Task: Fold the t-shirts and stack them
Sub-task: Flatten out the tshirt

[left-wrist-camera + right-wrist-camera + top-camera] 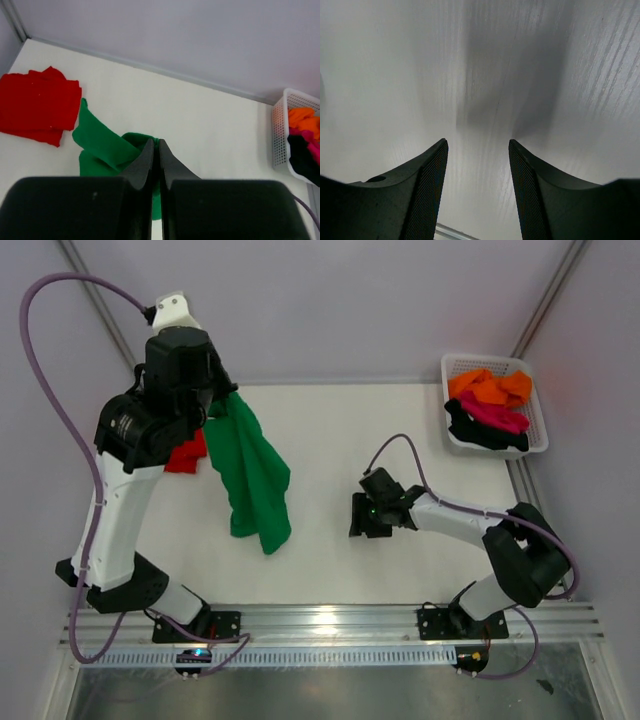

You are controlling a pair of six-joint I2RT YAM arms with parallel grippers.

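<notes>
The green t-shirt (pixel 255 480) is held up at the left centre of the top view, pinched at one edge in the closed left claw (pixel 156 145) and hanging toward the counter (pixel 330 440) beside the folded red t-shirt (pixel 187 454). A free corner is best taken by the right claw (pixel 368 516), apart and empty at mid-frame, so the cloth can be spread flat before folding.

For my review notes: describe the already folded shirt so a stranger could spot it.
Look at the white table's left side, under the raised left arm. The red t-shirt lies there folded flat, whereas the green t-shirt beside it dangles from the left fingers.
</notes>
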